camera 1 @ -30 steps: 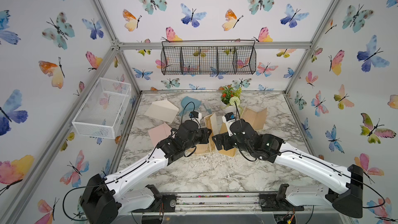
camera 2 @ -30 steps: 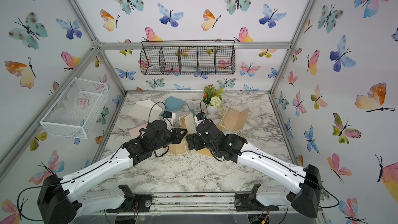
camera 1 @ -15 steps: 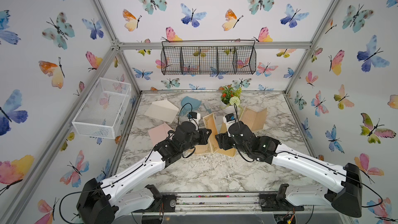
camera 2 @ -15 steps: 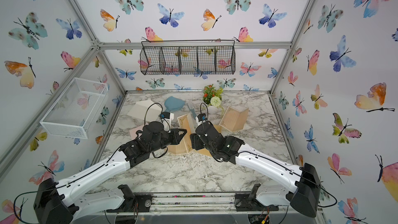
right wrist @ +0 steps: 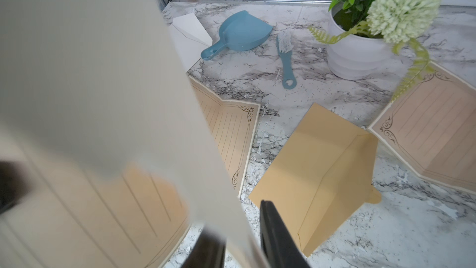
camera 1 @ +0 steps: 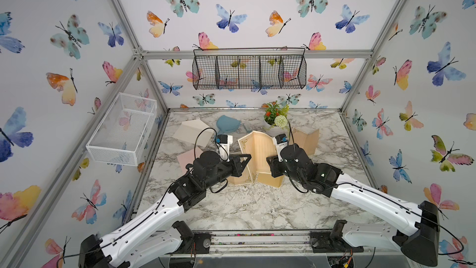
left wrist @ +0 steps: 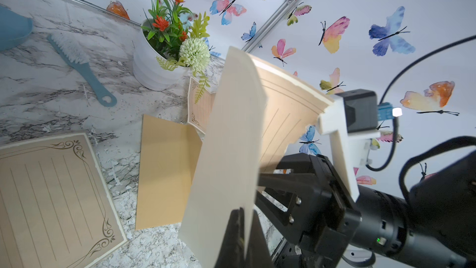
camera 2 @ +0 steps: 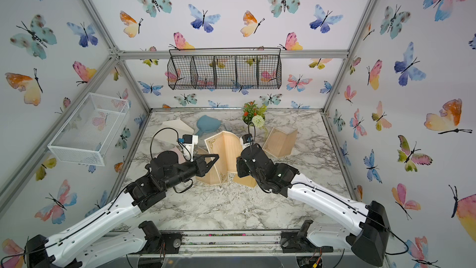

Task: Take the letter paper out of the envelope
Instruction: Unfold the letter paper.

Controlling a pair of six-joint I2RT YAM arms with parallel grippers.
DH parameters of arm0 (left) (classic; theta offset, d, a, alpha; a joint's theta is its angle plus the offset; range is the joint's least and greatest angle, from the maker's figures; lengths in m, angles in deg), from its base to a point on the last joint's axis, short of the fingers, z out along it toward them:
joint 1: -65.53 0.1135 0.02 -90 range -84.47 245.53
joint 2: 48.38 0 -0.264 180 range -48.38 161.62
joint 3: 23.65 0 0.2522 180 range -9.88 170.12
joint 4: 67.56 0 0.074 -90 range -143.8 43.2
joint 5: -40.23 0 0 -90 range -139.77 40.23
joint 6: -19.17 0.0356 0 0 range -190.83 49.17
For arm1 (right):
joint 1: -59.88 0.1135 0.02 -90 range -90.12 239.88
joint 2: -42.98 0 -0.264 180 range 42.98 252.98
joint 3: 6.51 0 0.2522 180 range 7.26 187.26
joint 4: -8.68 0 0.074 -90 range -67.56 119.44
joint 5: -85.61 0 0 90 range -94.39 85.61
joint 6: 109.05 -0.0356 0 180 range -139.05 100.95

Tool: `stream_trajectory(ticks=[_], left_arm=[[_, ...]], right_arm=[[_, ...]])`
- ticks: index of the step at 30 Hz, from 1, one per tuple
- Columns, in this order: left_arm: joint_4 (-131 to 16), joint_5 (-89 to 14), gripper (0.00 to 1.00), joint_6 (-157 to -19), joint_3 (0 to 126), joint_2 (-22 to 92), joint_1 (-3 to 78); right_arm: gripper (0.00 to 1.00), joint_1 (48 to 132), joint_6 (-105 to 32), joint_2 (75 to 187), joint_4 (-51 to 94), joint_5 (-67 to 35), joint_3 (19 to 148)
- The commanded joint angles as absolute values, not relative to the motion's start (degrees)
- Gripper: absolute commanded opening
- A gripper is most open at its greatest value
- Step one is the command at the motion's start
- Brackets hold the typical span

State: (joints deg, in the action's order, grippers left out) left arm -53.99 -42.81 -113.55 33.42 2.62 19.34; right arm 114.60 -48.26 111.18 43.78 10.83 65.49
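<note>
Left gripper (camera 1: 246,158): jaws fully closed, pinching one edge of the cream lined letter paper with scrolled corner ornaments (camera 1: 258,148). The sheet is held up in a curve and spans from this gripper across to the right one.

Right gripper (right wrist: 235,217): black fingers (right wrist: 278,235) stand either side of the sheet's opposite edge with a narrow gap. Cannot tell whether they actually pinch it.

Tan kraft paper envelope (right wrist: 316,174): lies on the grey-veined marble-pattern table (camera 1: 244,210), below and just ahead of the right gripper. The held sheet is wholly outside it.

A second lined sheet (left wrist: 51,197) lies flat on the table below the left gripper. A third, creased one (right wrist: 432,130) sits beyond the right gripper, beside the white pot of artificial flowers (right wrist: 360,55). The blue plastic dustpan (right wrist: 239,34) and brush (right wrist: 284,55) lie farther ahead.
</note>
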Motion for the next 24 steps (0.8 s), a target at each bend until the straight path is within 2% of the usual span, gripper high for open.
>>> stream_trajectory(ticks=[1,8,12,24], left_arm=[[-54.95,-42.52,0.00,-113.70,32.67,0.35,19.73],[-48.73,-46.74,0.00,-110.44,32.79,-1.08,20.39],[-48.48,-46.21,0.00,-109.96,32.39,-1.42,21.04],[-46.36,-45.88,0.00,-108.85,31.47,-4.36,22.91]], right_arm=[[0.21,112.71,-46.06,108.55,42.14,6.42,64.62],[0.12,105.94,-43.52,104.98,47.08,-6.55,67.89],[0.02,105.08,-42.50,104.90,48.74,-12.89,69.64],[0.02,102.11,-40.68,101.05,53.21,-17.05,71.13]])
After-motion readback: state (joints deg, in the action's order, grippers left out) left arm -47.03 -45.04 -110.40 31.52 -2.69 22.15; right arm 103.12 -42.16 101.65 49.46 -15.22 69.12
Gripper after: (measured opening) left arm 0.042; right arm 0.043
